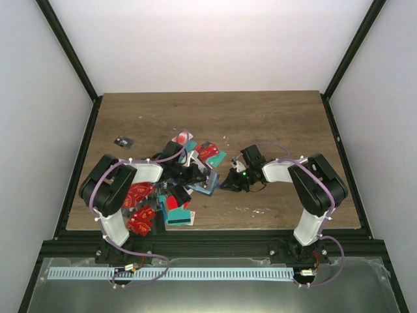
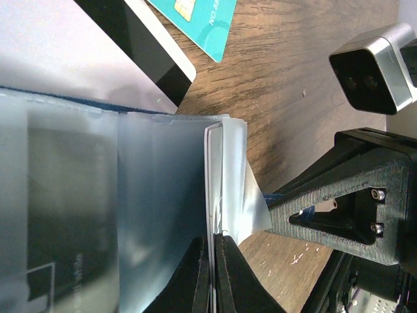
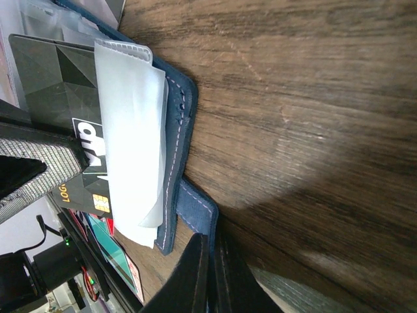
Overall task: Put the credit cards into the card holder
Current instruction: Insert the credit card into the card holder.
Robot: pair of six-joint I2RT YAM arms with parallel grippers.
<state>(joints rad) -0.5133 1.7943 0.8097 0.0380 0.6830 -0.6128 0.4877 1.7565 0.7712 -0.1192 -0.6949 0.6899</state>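
The dark blue card holder (image 1: pixel 207 185) lies open between both grippers. In the right wrist view its blue stitched edge (image 3: pixel 178 124) shows, with a clear plastic sleeve (image 3: pixel 130 130) over a black card (image 3: pixel 52 85). My right gripper (image 3: pixel 212 274) is shut on the holder's clasp tab (image 3: pixel 199 207). My left gripper (image 2: pixel 214 261) is shut on a black card partly in a clear sleeve (image 2: pixel 163 195) of the holder. Red cards (image 1: pixel 139 220), teal cards (image 2: pixel 195 19) and a black card (image 2: pixel 146 42) lie loose around the left arm.
A small black object (image 1: pixel 122 141) lies apart at the far left. The card pile (image 1: pixel 189 150) spreads from the table's middle to its front left. The right gripper's body (image 2: pixel 345 208) and its camera (image 2: pixel 374 65) are close beside the sleeve.
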